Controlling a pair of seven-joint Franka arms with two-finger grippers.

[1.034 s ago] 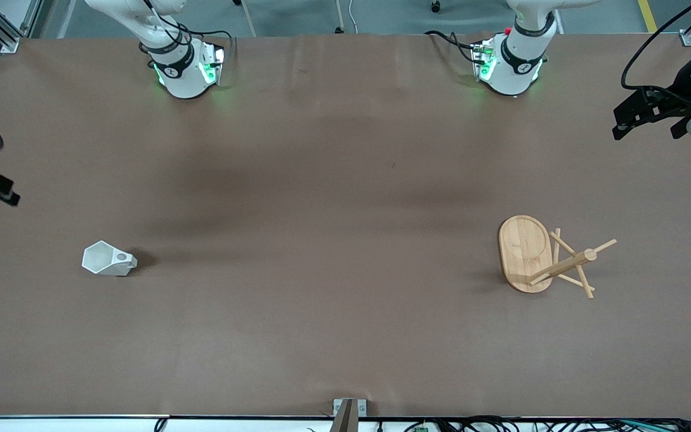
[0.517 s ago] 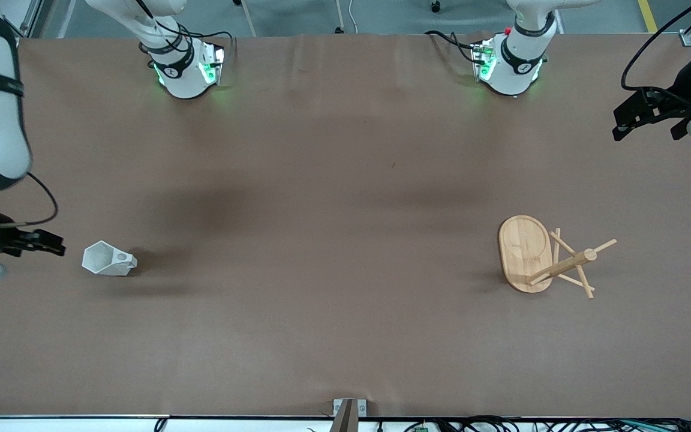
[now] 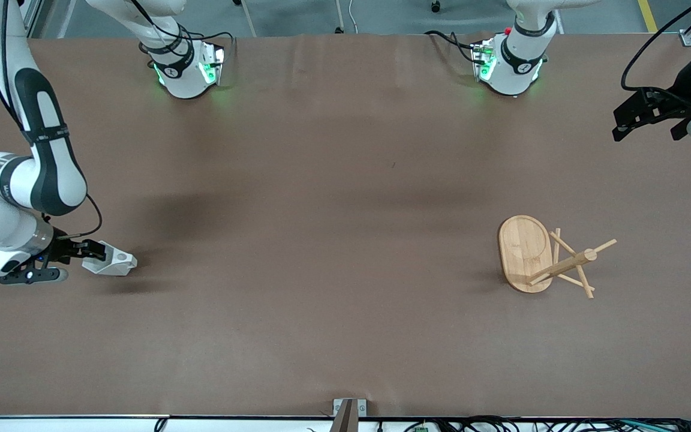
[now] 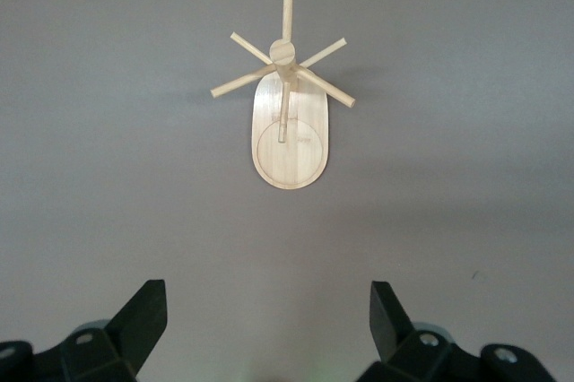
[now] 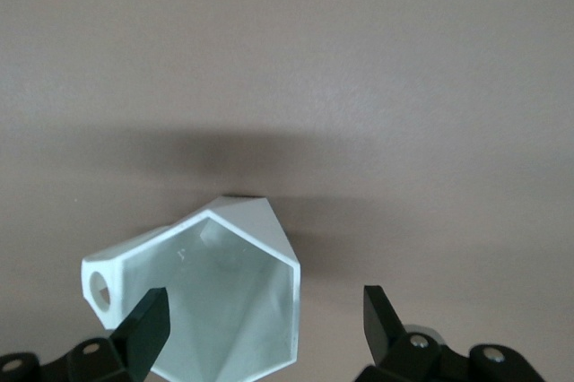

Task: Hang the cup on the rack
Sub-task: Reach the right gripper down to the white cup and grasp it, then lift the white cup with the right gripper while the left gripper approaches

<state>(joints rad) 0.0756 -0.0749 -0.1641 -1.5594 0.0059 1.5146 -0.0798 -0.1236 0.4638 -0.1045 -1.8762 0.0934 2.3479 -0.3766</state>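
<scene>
Right gripper [image 3: 89, 252] spread wide at rim of upright cup [image 3: 115, 261], gripping nothing, left gripper [image 3: 645, 123] open, empty, waiting

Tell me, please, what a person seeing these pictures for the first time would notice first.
First comes the right gripper, low at the right arm's end of the table, its open fingers reaching around the rim of the white cup standing upright. Next, the wooden rack stands alone toward the left arm's end. The left gripper waits open, raised over that end's edge.
</scene>
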